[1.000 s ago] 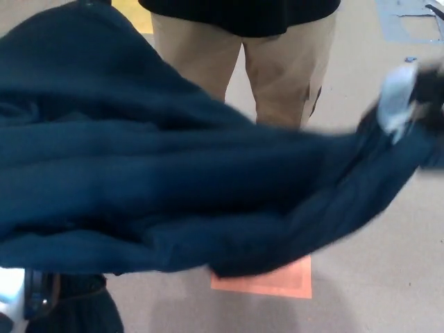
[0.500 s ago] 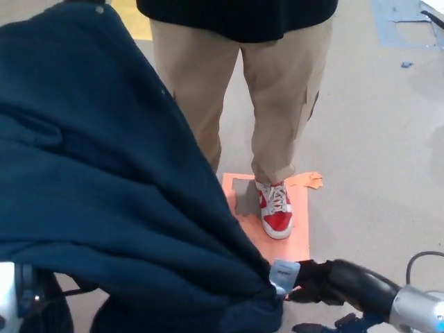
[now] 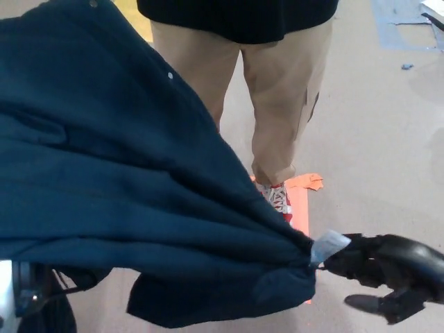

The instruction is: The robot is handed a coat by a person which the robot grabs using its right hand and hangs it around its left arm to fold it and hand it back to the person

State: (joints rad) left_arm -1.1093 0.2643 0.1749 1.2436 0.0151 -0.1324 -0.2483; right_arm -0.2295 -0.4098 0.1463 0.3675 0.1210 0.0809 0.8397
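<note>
Pinching the coat (image 3: 125, 173) with my right hand (image 3: 390, 272) down at the lower right, fingers closed on a gathered corner right by the pale tag (image 3: 328, 245). One finger sits lower, off the fabric. The coat's dark blue and huge in view, spread over the whole left side and pulled to a point at my grip, with a loose flap hanging below. My left hand is buried somewhere under it, can't see it at all, just a bit of silver casing (image 3: 5, 291) poking out at the bottom left. A person stands right in front of me: tan trousers (image 3: 284, 90), black top (image 3: 236, 14), one red and white shoe (image 3: 279, 201) on an orange mat (image 3: 300, 211). Floor (image 3: 381, 139) is plain beige.
</note>
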